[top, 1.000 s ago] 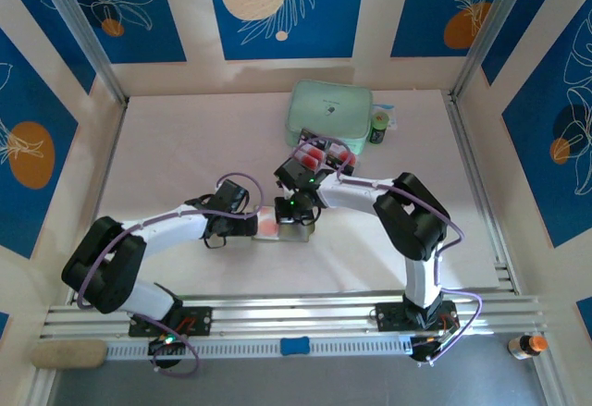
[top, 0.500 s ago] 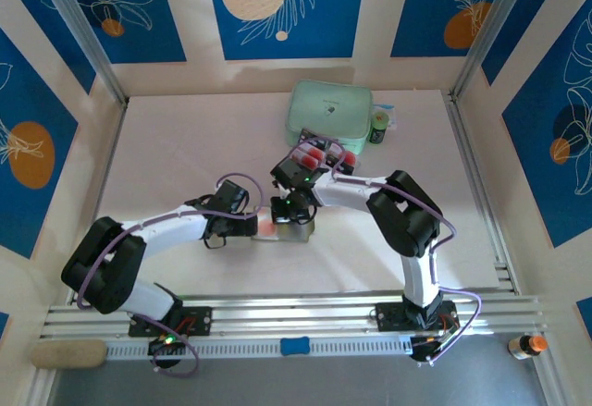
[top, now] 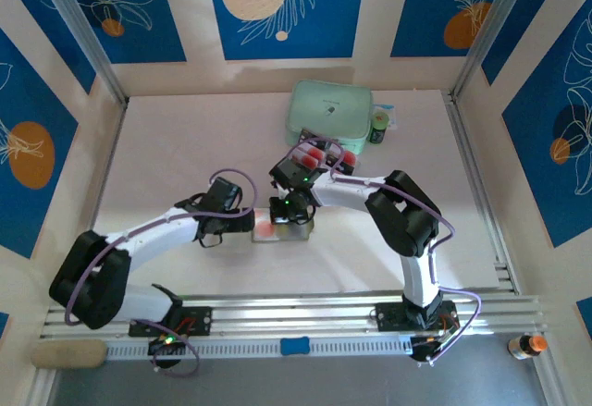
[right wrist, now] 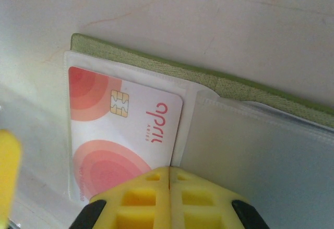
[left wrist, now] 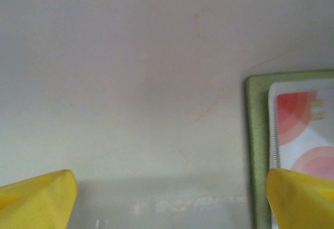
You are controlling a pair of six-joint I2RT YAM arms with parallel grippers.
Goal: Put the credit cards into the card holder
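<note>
The olive-green card holder (right wrist: pixel 245 88) lies open on the table, its greyish pockets up. One credit card (right wrist: pixel 122 135), pale with red circles and a chip, sits in its left pocket. My right gripper (right wrist: pixel 169 174) is shut, its fingertips pressed together over the holder's fold at the card's right edge. From above, the right gripper (top: pixel 288 210) hovers over the card holder (top: pixel 298 233). My left gripper (left wrist: pixel 169 203) is open wide over bare table beside the card holder's (left wrist: pixel 255 145) left edge, where the card (left wrist: pixel 305 130) shows. Further credit cards (top: pixel 314 156) lie behind.
A clear tray (top: pixel 326 152) with the spare cards sits behind the holder, against a mint-green zip case (top: pixel 330 112). A small dark bottle (top: pixel 379 132) stands to the case's right. The table's left half (top: pixel 176 147) is bare.
The left arm's elbow has swung down and left while its open gripper stays by the holder. The right gripper has edged slightly left over the holder.
</note>
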